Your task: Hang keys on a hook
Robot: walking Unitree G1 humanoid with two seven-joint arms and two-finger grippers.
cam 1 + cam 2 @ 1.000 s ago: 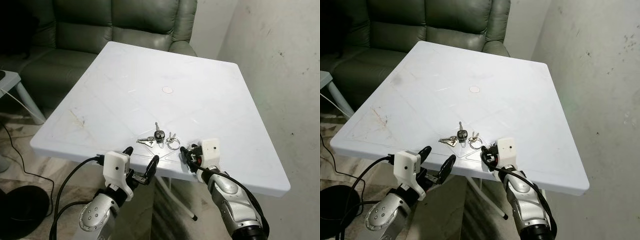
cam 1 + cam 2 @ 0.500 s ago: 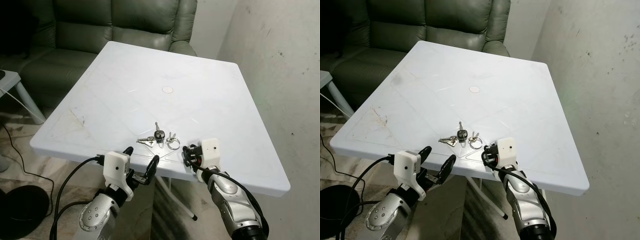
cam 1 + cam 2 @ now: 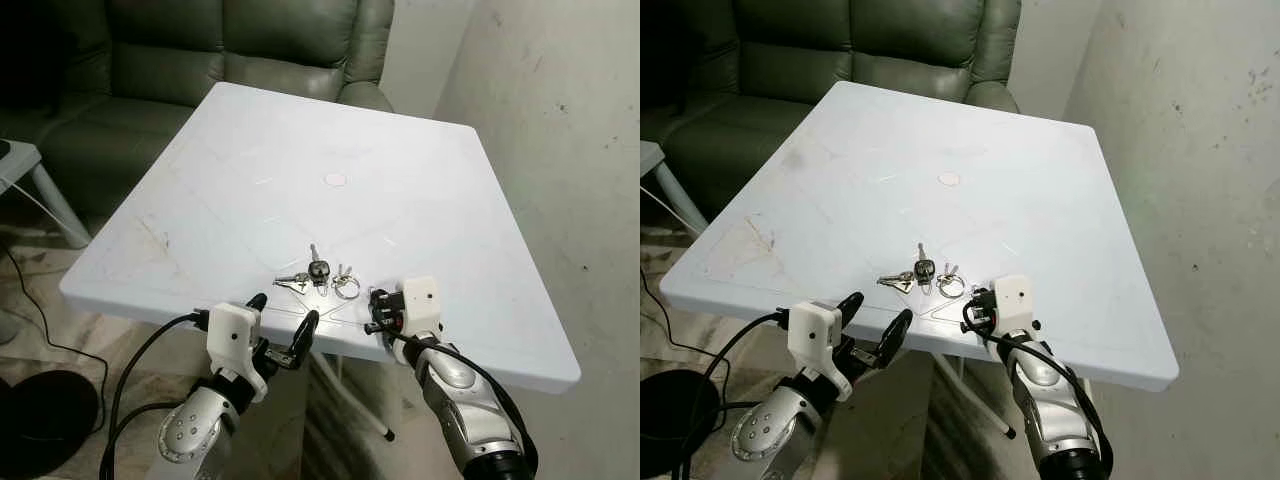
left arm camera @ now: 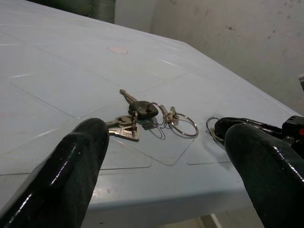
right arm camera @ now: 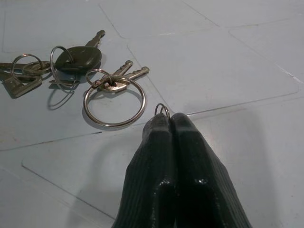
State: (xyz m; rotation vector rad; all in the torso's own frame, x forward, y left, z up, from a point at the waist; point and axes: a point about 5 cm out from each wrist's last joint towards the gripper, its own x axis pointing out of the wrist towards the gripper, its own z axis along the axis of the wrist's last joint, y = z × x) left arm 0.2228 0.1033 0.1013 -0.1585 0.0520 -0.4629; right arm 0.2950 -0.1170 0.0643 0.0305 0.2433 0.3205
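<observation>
One bunch of keys [image 5: 71, 71] on table [image 3: 400, 180], right gripper [image 5: 166, 124] jaws closed, perhaps pinching small ring [image 5: 162, 109], left gripper [image 3: 283, 320] jaws apart.

White square table [image 3: 250, 170], green sofa [image 3: 230, 45] behind, black cables [image 3: 40, 330] on floor

The table [image 3: 250, 150] is smooth white plastic, scuffed near its left edge. The keys [image 5: 71, 66] are shiny metal on bright wire rings, one with a dark matt plastic head. The sofa [image 3: 200, 50] behind looks like soft green leather.
</observation>
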